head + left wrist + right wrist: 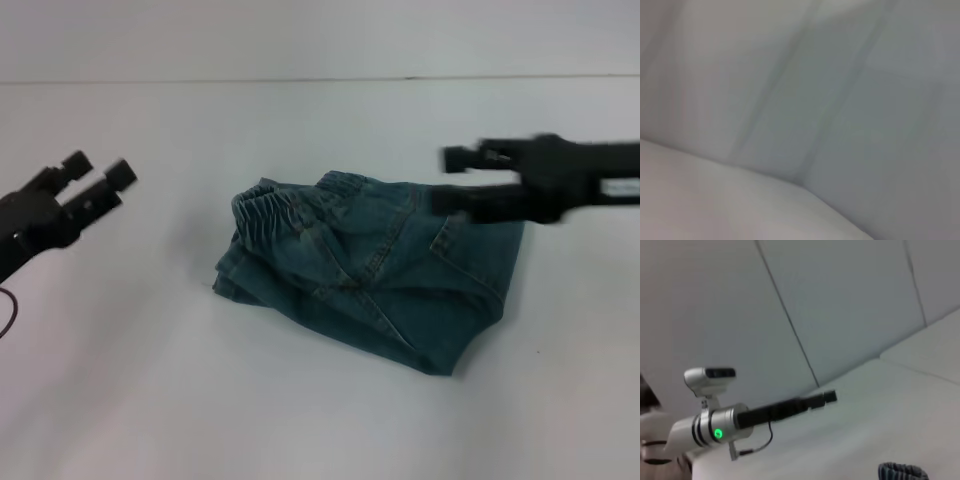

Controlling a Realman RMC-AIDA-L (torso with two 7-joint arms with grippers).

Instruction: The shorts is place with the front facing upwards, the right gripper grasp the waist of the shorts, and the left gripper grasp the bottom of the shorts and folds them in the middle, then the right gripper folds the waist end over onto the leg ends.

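Right tool (450,178) hangs empty with jaws apart over the folded shorts (380,265) mid-surface, left tool (100,178) also apart way off left; denim's floppy but hefty, so I'd pinch the thick waist (285,212).

— Where's the left gripper (97,181)?
— Raised near the table's left edge, two fingers parted, holding nothing.
— And the right gripper (448,178)?
— Reaching in level from the right edge, fingers spread one above the other, empty too.
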